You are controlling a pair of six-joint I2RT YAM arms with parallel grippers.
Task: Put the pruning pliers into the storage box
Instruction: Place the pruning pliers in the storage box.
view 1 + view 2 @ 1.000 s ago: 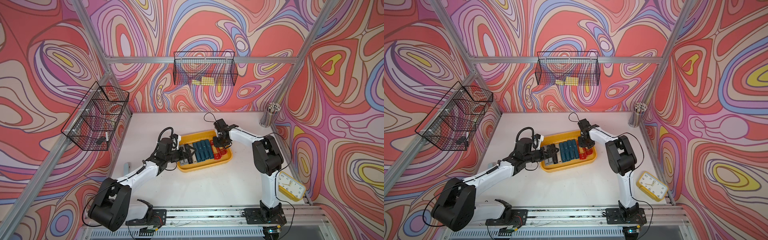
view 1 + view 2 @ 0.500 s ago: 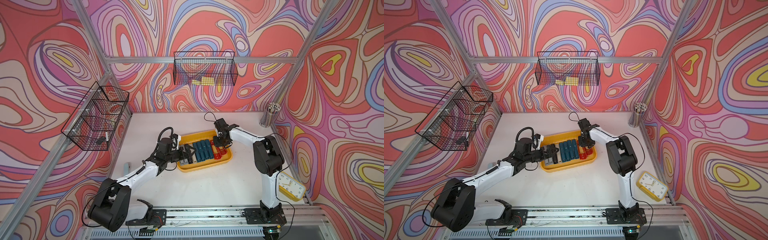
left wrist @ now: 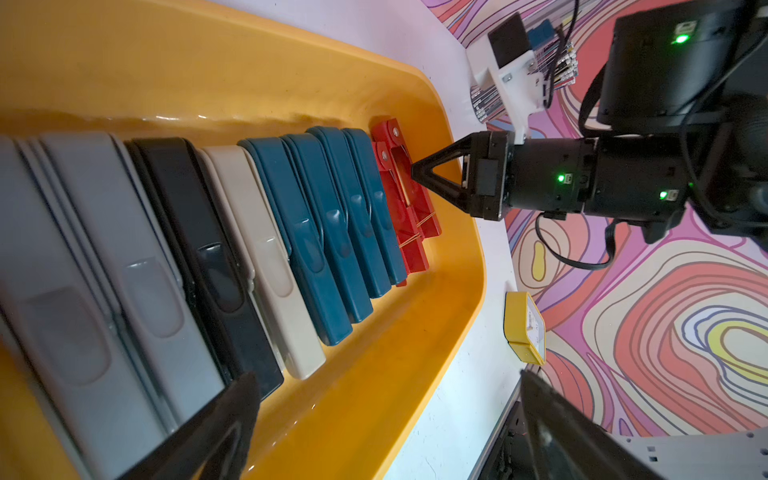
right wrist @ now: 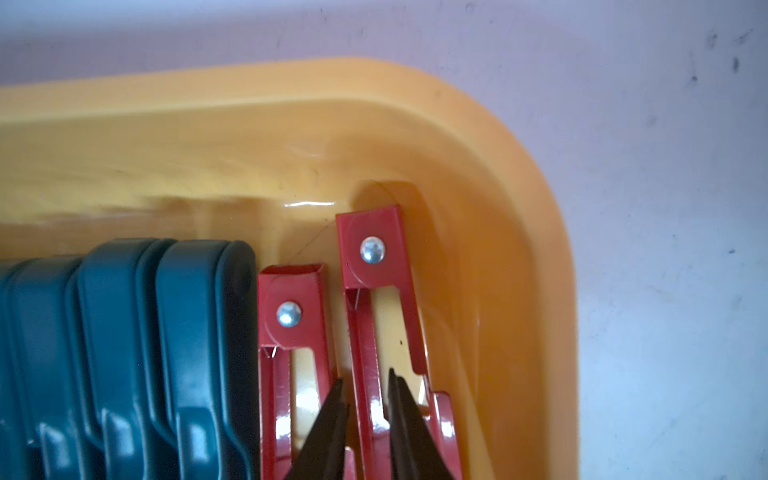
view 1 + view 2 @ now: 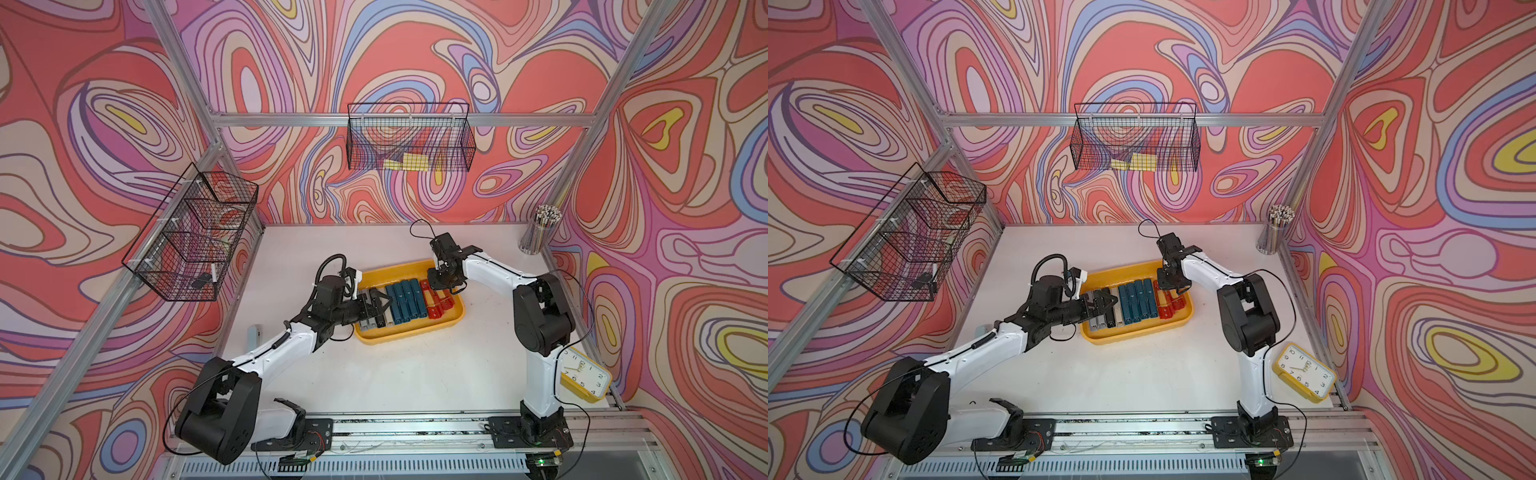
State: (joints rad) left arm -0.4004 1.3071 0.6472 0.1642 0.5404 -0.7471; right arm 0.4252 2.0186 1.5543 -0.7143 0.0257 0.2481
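The yellow storage box [image 5: 409, 334] lies mid-table, seen in both top views [image 5: 1133, 336]. Pruning pliers [image 5: 405, 301] lie in it side by side: grey, black, beige, teal and red. My right gripper [image 4: 363, 399] points down into the box's far right corner. It is part open over one arm of the outermost red pliers [image 4: 376, 232], which rest on the box floor beside another red pair [image 4: 291, 291]. My left gripper [image 3: 386, 432] is open and holds nothing. It hovers over the grey and black pliers [image 3: 199, 257] at the box's left end.
A yellow clock [image 5: 584, 376] leans at the table's right edge near the right arm's base. A cup of white-tipped sticks [image 5: 540, 232] stands in the back right corner. Black wire baskets hang on the back wall [image 5: 409, 143] and left wall [image 5: 191, 241].
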